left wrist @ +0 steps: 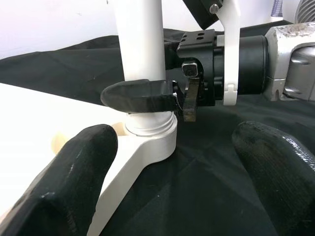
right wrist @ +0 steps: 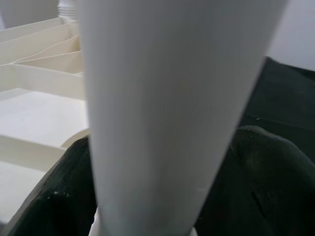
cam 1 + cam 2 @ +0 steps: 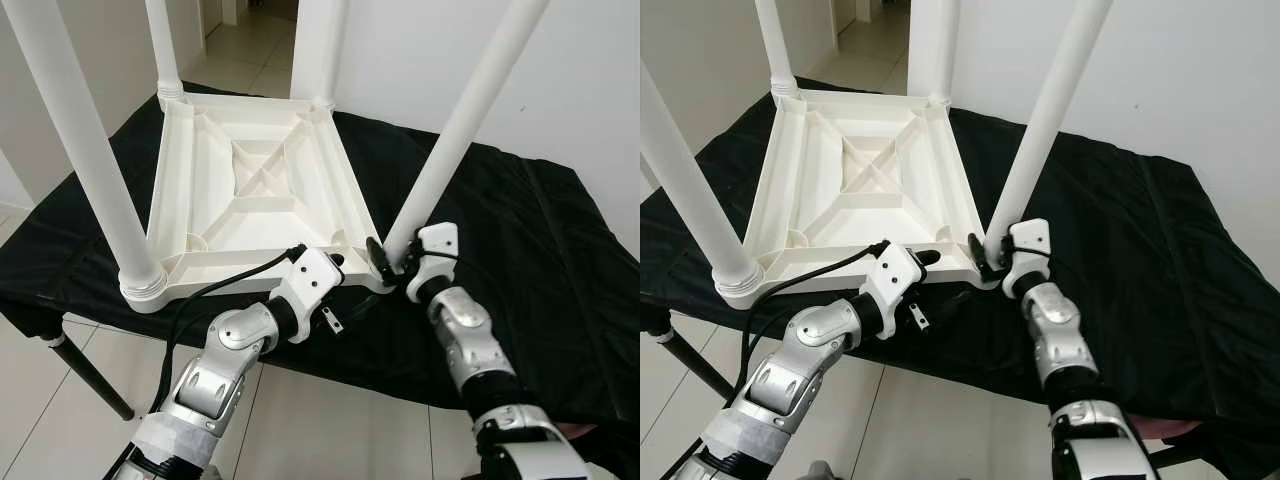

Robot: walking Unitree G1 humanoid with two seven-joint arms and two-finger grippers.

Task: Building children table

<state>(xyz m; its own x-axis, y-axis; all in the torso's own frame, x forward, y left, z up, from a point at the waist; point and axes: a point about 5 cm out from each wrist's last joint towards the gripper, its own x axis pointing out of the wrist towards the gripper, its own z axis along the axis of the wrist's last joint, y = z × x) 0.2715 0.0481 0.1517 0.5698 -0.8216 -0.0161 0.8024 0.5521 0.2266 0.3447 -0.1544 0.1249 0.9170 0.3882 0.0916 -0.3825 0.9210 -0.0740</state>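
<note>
Four white legs stand up from the upside-down children table, which lies on the bench under a black cloth. You are on the last leg, at the near right corner. Your right gripper has its fingers closed around the bottom of that leg, just above its socket. Your left gripper sits just beside the same corner with its fingers open, holding nothing. I think you next need to press or turn the leg until it sits tight. The black cable drapes over the table's near edge, so mind it.
</note>
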